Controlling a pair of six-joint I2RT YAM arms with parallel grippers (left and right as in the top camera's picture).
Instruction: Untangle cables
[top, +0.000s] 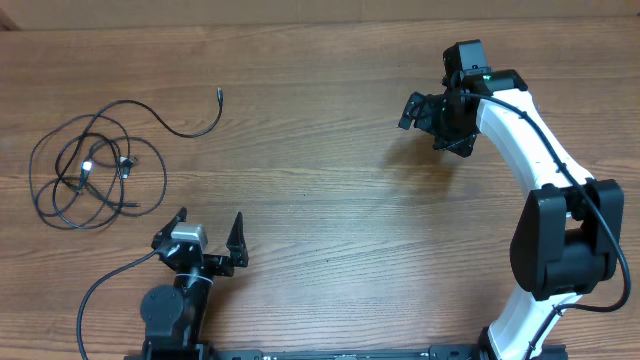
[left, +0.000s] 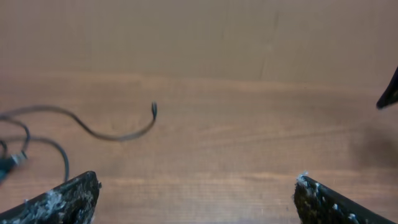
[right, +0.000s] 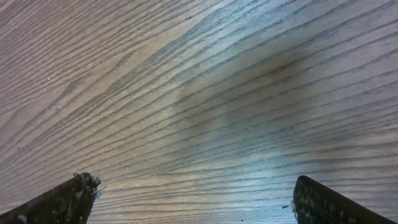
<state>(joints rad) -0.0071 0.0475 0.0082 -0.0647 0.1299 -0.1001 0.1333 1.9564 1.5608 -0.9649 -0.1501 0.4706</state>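
Light, limp black cables (top: 88, 168) lay tangled near the left edge of the counter (top: 330, 230), probably best pinched at the free plug end (top: 219, 95); left pincer (top: 210, 222) and right pincer (top: 430, 122) gaped empty.

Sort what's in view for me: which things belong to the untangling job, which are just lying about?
Belongs to the job:
cables, tangled loops on the left side
left claw, open, nearest the tangle
right claw, open, far off to the right

Just there:
wooden table
thick black wire on the left arm, part of the robot
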